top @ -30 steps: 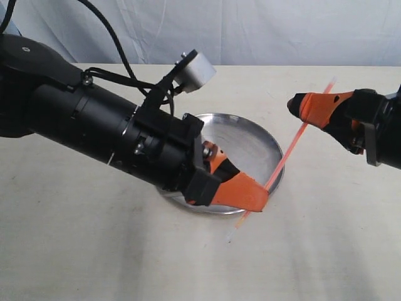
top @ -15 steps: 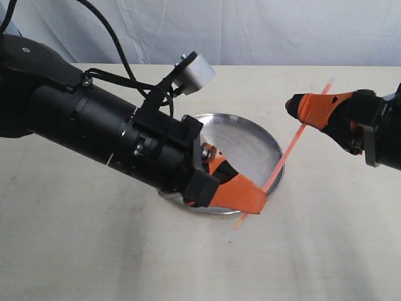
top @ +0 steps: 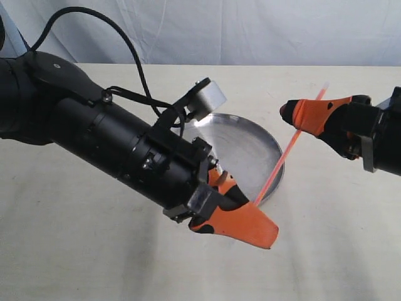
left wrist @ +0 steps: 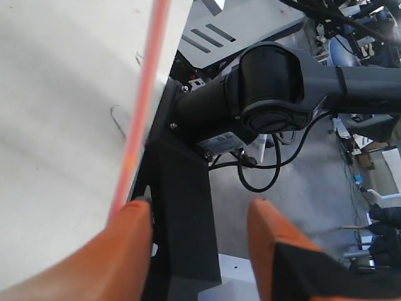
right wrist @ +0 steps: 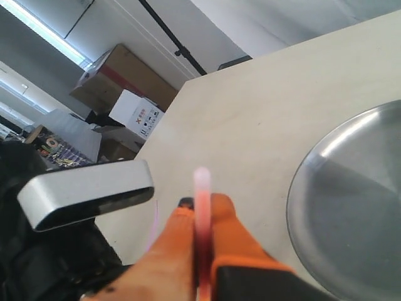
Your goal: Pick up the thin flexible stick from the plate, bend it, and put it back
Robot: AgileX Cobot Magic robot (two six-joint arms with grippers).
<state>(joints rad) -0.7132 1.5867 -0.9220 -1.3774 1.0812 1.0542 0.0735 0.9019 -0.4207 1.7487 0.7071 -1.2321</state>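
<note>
The thin flexible stick (top: 282, 160) is red-orange and straight, slanting through the air above the right rim of the steel plate (top: 244, 144). My right gripper (top: 289, 113) is shut on the stick near its upper end; the right wrist view shows the stick (right wrist: 202, 188) pinched at the gripper (right wrist: 202, 204), with the plate (right wrist: 351, 207) below. My left gripper (top: 254, 213) hangs over the plate's front rim, jaws wide apart. In the left wrist view the stick (left wrist: 141, 106) runs down to the tip of one finger (left wrist: 125, 244) of the open gripper (left wrist: 200, 207); its lower end is hidden.
The plate rests on a cream table (top: 94, 263) with a pale curtain behind. The bulky black left arm (top: 100, 144) with its grey wrist camera (top: 210, 97) covers the plate's left part. The right arm (top: 382, 135) enters from the right edge.
The left arm has swung down and towards the front, its gripper now in front of the plate's rim. The stick's tail below that gripper no longer shows. The right gripper drifted slightly left.
</note>
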